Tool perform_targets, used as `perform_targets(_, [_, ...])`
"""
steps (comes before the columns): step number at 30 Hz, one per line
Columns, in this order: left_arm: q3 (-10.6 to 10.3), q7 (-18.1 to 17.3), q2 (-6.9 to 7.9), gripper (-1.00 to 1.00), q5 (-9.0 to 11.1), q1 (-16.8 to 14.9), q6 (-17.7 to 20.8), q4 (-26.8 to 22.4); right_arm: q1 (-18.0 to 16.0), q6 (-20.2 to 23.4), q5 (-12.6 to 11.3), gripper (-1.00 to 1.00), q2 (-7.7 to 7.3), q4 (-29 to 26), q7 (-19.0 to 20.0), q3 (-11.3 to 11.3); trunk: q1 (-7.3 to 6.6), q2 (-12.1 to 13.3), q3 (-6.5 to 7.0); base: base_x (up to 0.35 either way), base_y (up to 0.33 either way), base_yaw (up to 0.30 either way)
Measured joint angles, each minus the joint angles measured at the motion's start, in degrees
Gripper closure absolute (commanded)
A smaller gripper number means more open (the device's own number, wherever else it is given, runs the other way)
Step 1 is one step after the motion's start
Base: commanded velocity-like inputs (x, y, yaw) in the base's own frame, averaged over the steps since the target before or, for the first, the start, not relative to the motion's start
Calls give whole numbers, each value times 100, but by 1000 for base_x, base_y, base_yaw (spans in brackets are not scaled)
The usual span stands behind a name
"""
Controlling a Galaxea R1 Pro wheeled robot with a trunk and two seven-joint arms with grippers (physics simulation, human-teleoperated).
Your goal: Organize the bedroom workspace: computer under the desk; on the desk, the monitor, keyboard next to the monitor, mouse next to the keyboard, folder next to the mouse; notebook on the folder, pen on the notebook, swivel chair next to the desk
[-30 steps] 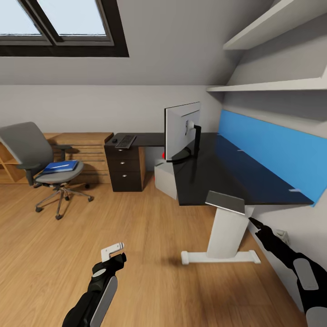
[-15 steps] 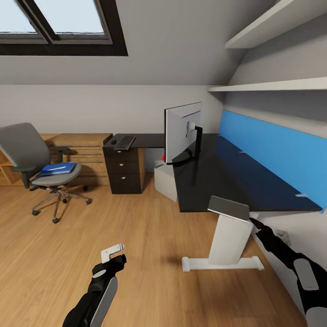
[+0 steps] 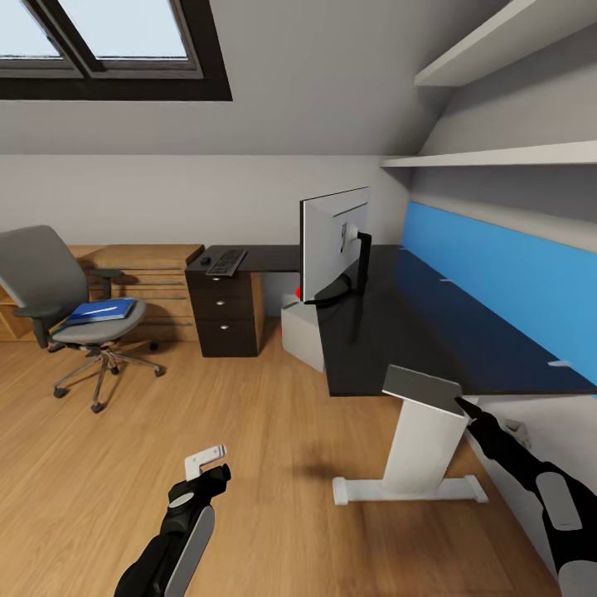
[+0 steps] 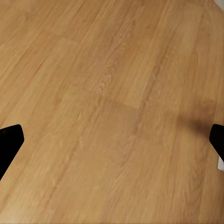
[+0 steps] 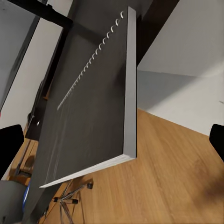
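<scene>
The grey notebook (image 3: 419, 383) (image 5: 88, 116) sits tilted at the black desk's (image 3: 414, 332) near front edge, above its white leg. My right gripper (image 3: 460, 405) is open, its tips at the notebook's near corner. Farther along the desk stands the monitor (image 3: 332, 245), with the keyboard (image 3: 225, 263) and mouse (image 3: 205, 260) on the far wing. The grey computer (image 3: 300, 336) is on the floor under the desk. At far left, the swivel chair (image 3: 41, 261) carries the blue folder (image 3: 91, 313) with the white pen (image 3: 106, 308) on it. My left gripper (image 3: 211, 460) hangs open over the floor.
A black drawer unit (image 3: 225, 315) supports the desk's far wing, beside a wooden chest of drawers (image 3: 153, 265). A blue wall panel (image 3: 497, 274) and white shelves (image 3: 497, 153) run along the right wall. Wooden floor (image 3: 249, 398) spreads between me, the chair and the desk leg (image 3: 423, 448).
The camera has moved closer to the desk. The desk edge and notebook have grown and slid down toward my right fingertips, and the chair has drifted left. Both arms hold their pose.
</scene>
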Motion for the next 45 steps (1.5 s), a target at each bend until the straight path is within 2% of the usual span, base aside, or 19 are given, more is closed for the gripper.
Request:
perform_targets(42, [0,-9,0,-100,0,1,0,88,0,-2,-3,-100,20,122,13,18,0,0,0,27,8,0])
perform_targets(43, [0,-9,0,-100,0,0,0,91,1,-2,-4,100,20,123,16,18,0,0,0,0,0,0])
perform_targets(45, [0,-9,0,-100,0,3,0,104,1,1,-8,100,20,123,19,18,0,0,0,0,0,0])
